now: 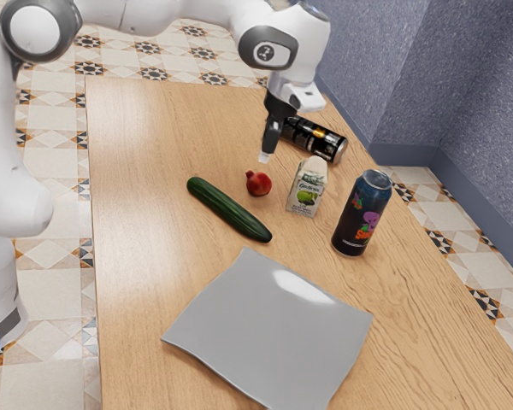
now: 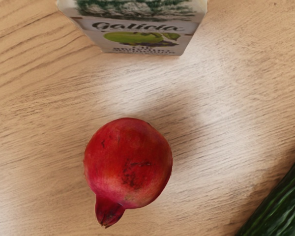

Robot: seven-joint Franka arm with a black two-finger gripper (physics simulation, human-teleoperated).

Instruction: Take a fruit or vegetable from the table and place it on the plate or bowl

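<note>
A red pomegranate (image 1: 258, 183) lies on the wooden table between a dark green cucumber (image 1: 228, 207) and a small white juice carton (image 1: 307, 185). My gripper (image 1: 263, 157) hangs pointing down a short way above the pomegranate, slightly behind it, and touches nothing. In the wrist view the pomegranate (image 2: 128, 164) sits right under my hand, with the carton (image 2: 137, 24) beyond it and the cucumber's end (image 2: 280, 206) at one corner. A flat grey square plate (image 1: 269, 329) lies near the table's front, with nothing on it.
A dark drink can (image 1: 361, 213) stands upright toward the exterior view's right of the carton. A black can (image 1: 315, 138) lies on its side just behind the gripper. The table's right edge runs along a blue-grey wall.
</note>
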